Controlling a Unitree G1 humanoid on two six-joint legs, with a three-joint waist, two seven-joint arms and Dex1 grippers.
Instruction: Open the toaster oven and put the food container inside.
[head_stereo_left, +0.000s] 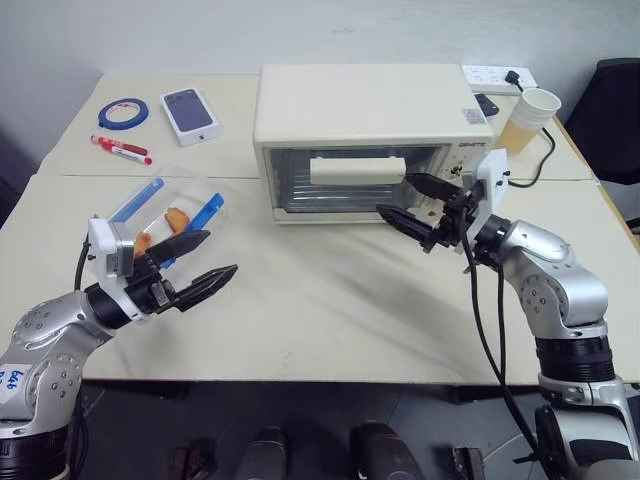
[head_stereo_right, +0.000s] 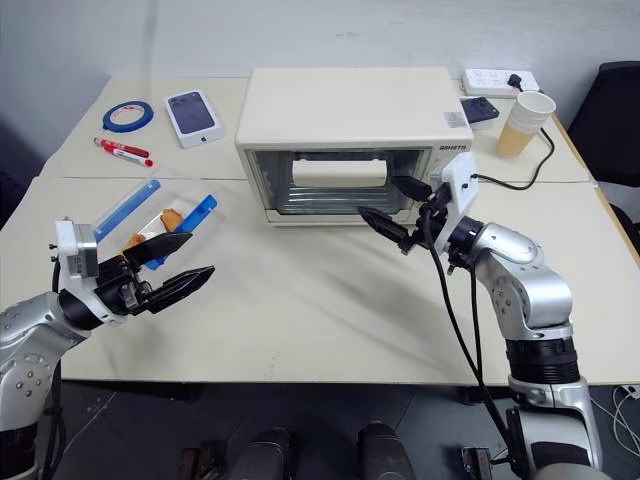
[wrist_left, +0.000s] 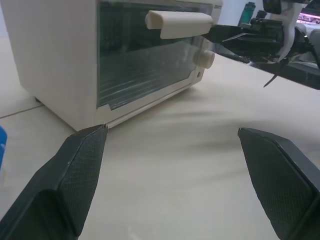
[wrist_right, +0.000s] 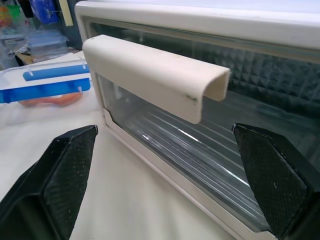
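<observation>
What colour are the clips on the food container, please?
Blue; the food container's clips show best in the left eye view.

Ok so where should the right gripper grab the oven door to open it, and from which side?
Best bet is the cream bar handle across the top of the glass door, taken from the front. It stands out from the glass, leaving room behind for a finger, and the open right gripper already faces it.

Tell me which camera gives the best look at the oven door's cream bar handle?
The right wrist view: the cream bar handle stretches across the picture, close up, on the shut glass door. The left wrist view shows it smaller, from the side. Both head views show it from above, small, with the open right hand near its end.
</observation>
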